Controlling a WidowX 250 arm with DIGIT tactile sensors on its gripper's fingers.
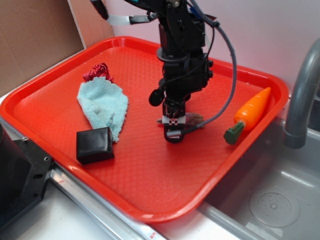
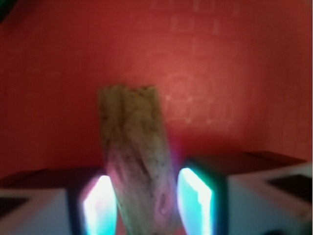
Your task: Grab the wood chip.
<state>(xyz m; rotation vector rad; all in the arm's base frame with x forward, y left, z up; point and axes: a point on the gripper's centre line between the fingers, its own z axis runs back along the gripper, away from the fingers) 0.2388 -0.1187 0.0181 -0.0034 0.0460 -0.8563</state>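
Note:
The wood chip [image 1: 196, 119] is a small brown-grey wedge lying on the red tray [image 1: 145, 192], right of centre. My gripper [image 1: 173, 131] points straight down over it, with its fingertips at tray level. In the wrist view the chip [image 2: 131, 127] runs up between the two pads and sticks out ahead of them. The gripper [image 2: 146, 205] has its jaws drawn in against the chip's sides. The left pad [image 2: 100, 205] touches it and the right pad [image 2: 195, 200] sits right at its edge. The chip's near end is hidden below the frame.
A toy carrot [image 1: 250, 112] lies by the tray's right rim. A black square block [image 1: 95, 145] sits front left, touching a light blue towel [image 1: 104, 105] with a red cloth [image 1: 98, 72] behind it. A sink [image 1: 280, 200] and a grey faucet [image 1: 300, 95] are on the right.

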